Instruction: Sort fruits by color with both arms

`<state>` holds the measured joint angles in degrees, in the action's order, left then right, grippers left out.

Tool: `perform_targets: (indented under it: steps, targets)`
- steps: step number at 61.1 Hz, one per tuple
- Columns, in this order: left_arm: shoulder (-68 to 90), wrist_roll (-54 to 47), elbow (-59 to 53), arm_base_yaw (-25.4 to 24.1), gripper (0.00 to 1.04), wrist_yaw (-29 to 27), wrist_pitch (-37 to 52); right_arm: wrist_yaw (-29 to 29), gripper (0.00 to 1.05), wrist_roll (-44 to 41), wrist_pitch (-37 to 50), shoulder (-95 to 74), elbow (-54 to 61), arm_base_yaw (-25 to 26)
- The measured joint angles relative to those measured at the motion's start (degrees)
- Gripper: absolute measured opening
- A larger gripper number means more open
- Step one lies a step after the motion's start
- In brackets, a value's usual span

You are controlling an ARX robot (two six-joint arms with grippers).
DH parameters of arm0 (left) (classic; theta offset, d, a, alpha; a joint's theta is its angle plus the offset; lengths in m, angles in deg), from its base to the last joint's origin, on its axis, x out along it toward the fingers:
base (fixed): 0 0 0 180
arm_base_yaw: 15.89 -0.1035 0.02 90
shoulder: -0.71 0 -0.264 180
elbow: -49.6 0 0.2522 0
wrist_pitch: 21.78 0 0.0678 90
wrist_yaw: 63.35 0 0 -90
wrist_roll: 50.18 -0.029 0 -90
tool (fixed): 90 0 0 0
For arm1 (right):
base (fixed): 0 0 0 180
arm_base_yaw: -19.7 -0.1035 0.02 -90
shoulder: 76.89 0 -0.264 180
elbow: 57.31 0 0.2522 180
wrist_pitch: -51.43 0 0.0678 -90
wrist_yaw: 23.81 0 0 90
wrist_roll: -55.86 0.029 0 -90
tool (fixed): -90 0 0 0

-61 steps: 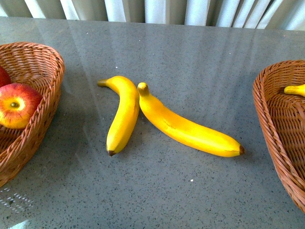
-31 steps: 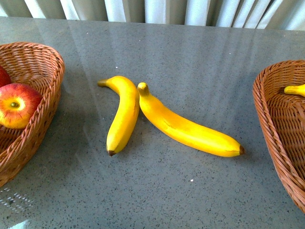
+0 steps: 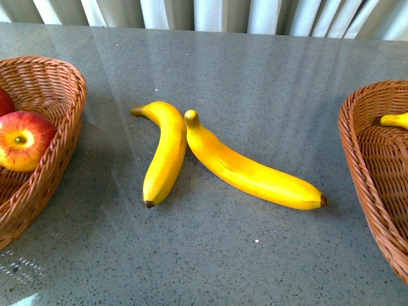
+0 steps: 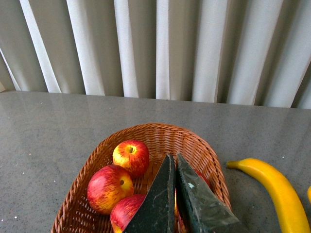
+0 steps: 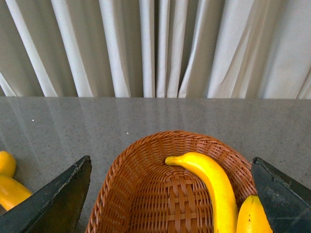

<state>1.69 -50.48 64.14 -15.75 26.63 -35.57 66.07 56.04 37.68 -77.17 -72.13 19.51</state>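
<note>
Our left claw (image 4: pixel 174 158), tips together, hangs over the left basket (image 4: pixel 194 145) of apples (image 4: pixel 109 188). Our right claw (image 5: pixel 170 158), spread wide, hangs over the right basket (image 5: pixel 126 194) holding bananas (image 5: pixel 214 187). On the desk (image 3: pixel 255 64), the shorter banana (image 3: pixel 164 153) touches the longer banana (image 3: pixel 255 173).

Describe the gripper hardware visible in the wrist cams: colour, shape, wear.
Left gripper: two black, wedge-shaped fingers tapering to points, glossy and scuffed, with a pale fleck on one. Right gripper: the same black wedges, edges worn grey. No cables or markings show. The front view shows neither arm.
</note>
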Motion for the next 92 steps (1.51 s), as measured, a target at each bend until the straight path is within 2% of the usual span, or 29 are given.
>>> perform_targets:
  steps: [2,9,19,31,48,50,55,58,75,92]
  targets:
    - [0.00,0.11,0.00,0.00,0.02,0.00,0.00,0.00,0.96,0.00,0.00,0.00,0.00,0.00]
    - [-0.02,0.13,0.00,0.00,0.21,0.02,0.00,0.02,0.96,0.00,0.00,0.00,0.00,0.00]
    - [-0.02,0.13,0.00,0.00,0.63,0.00,0.02,0.02,0.96,0.00,0.00,0.00,0.00,0.00]
    - [-0.02,0.11,0.00,0.00,0.97,0.00,0.00,0.02,0.96,0.00,0.00,0.00,0.00,0.00]
    - [-0.02,0.15,0.00,0.00,0.96,0.00,0.00,0.02,0.96,0.00,0.00,0.00,0.00,0.00]
    - [-0.02,0.15,0.00,0.00,0.96,0.02,0.02,2.38,0.96,-0.26,-1.40,-0.96,-0.48,0.59]
    - [-0.02,0.15,0.00,0.00,0.96,0.04,0.00,18.99,0.96,-1.33,-13.00,-13.40,-6.86,5.35]
    - [-0.02,0.15,0.00,0.02,0.96,0.00,0.00,22.47,0.96,-1.68,-10.84,-21.35,-8.79,4.98]
    - [-0.02,0.15,0.00,0.00,0.96,0.00,0.02,16.33,0.96,-10.97,15.96,-55.69,-16.46,-5.03]
    - [-0.02,0.15,0.00,0.00,0.96,0.02,0.00,15.15,0.96,-24.41,22.62,-80.78,-26.16,-18.82]
